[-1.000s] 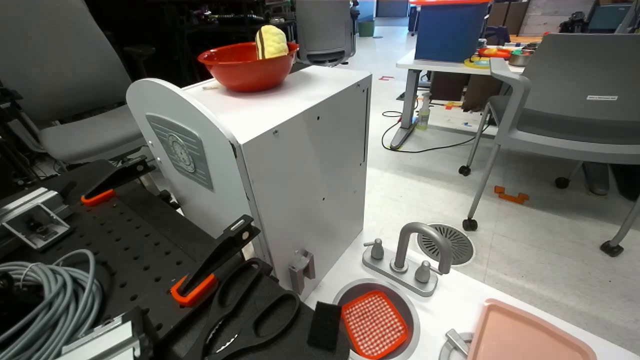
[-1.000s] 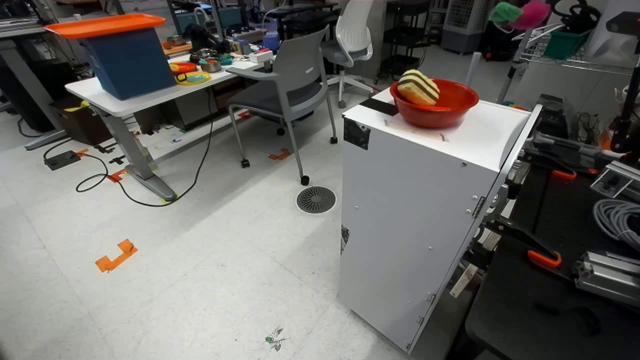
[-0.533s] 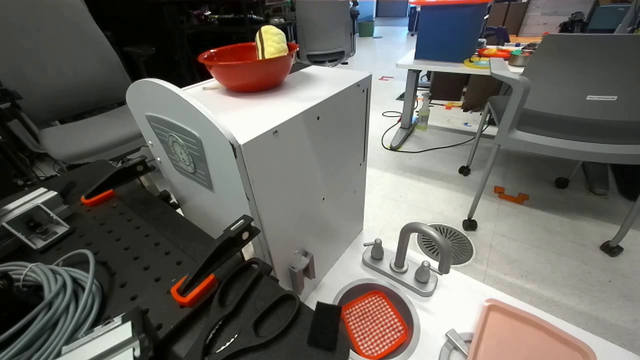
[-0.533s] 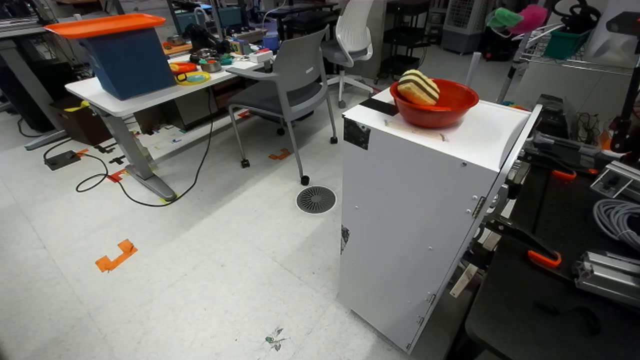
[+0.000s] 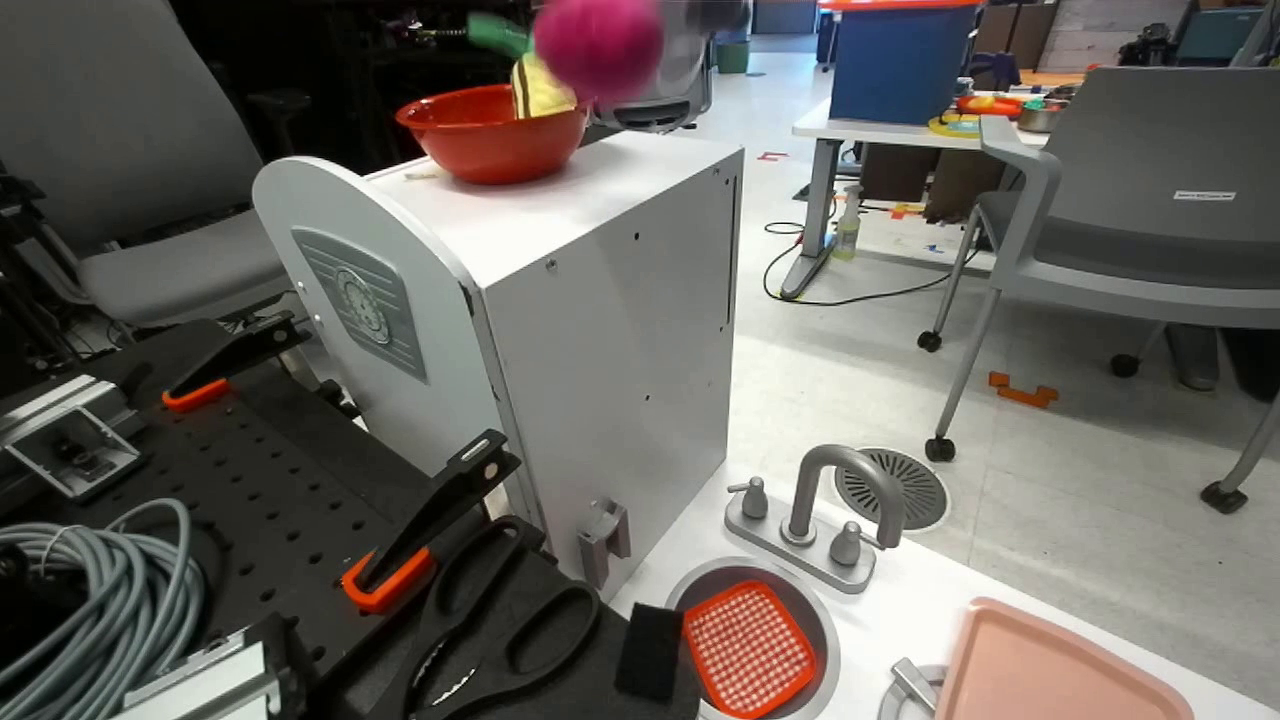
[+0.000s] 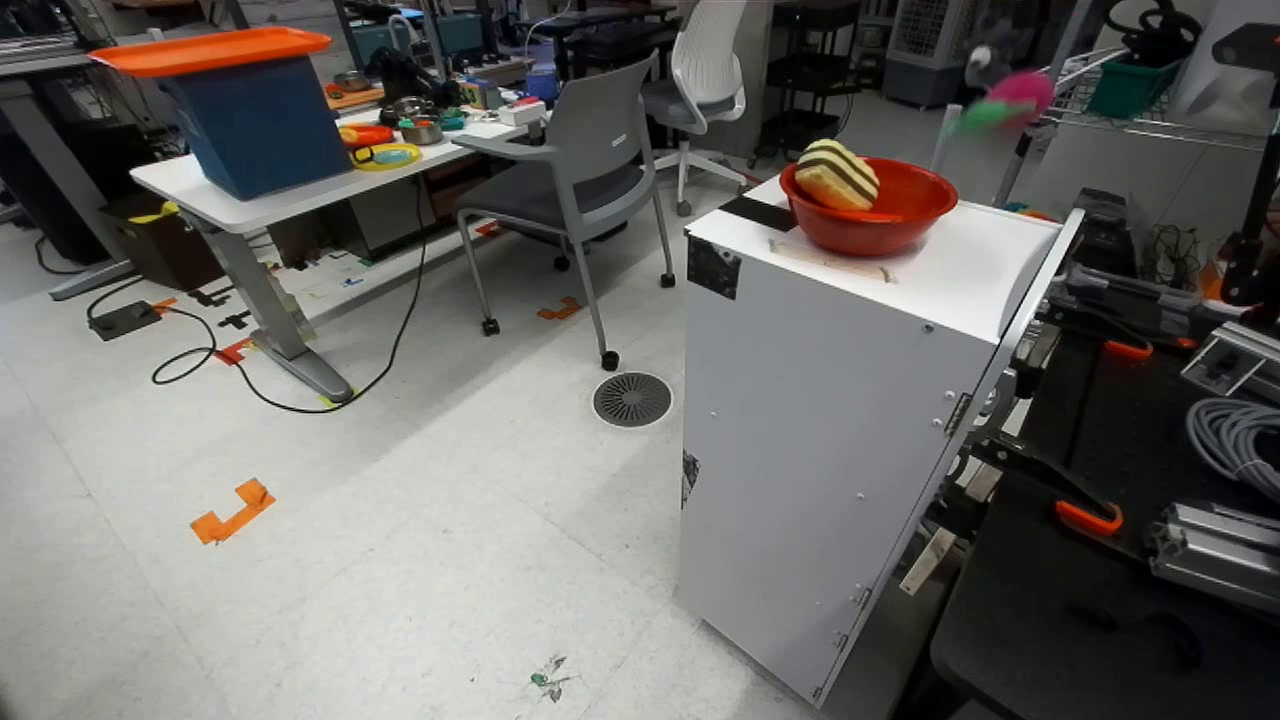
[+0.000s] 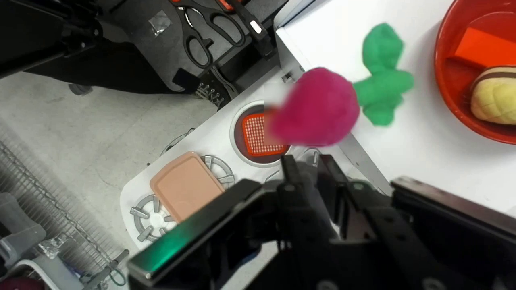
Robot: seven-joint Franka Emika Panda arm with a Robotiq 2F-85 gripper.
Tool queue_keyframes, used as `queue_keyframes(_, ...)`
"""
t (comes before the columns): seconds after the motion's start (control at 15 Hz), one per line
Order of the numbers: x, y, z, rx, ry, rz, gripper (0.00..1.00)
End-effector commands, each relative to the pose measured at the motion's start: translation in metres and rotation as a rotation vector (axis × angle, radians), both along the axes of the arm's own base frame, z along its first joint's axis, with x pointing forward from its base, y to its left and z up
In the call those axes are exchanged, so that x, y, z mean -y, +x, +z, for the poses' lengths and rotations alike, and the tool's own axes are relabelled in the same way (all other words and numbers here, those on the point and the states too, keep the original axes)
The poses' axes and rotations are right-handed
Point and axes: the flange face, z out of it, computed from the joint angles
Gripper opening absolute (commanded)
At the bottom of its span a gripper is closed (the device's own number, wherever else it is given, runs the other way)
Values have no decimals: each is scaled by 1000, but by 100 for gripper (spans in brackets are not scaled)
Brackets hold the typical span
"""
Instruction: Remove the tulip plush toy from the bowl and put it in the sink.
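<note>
The tulip plush toy shows a pink head and green stem and leaves. It is in mid-air, blurred, in both exterior views (image 5: pixel 600 45) (image 6: pixel 1020 92). In the wrist view the toy (image 7: pixel 318 106) is beyond my fingertips, with its leaves over the white cabinet top. My gripper (image 7: pixel 309 159) has its fingers partly apart, with nothing between them. The glossy red bowl (image 5: pixel 490 150) stands on the cabinet; its rim (image 7: pixel 440 80) shows in the wrist view. The round grey sink (image 5: pixel 827 640) holds an orange-red checked basket; the sink (image 7: pixel 258 161) is partly behind the toy in the wrist view.
A yellow striped toy (image 7: pixel 496 96) and an orange-red block (image 7: pixel 485 46) lie in the bowl. The grey faucet (image 5: pixel 820 500) rises beside the sink. A pink tray (image 5: pixel 1060 670) lies on the counter. The tall white cabinet (image 5: pixel 620 350) borders the sink counter. Black scissors (image 5: pixel 520 640) lie nearby.
The tulip toy has moved left and down in an exterior view. It has come into sight at the top of the view where it did not show earlier. The bowl has not moved.
</note>
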Motion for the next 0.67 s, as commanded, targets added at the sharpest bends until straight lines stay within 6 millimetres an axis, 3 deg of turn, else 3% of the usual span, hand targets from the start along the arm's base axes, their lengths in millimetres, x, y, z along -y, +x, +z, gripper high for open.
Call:
queue_keyframes(0.0,-1,-3,3,22,-6,30,51)
queue_keyframes(0.4,-8,-7,-9,35,-5,45,96)
queue_keyframes(0.6,-15,-7,-18,46,-8,57,100)
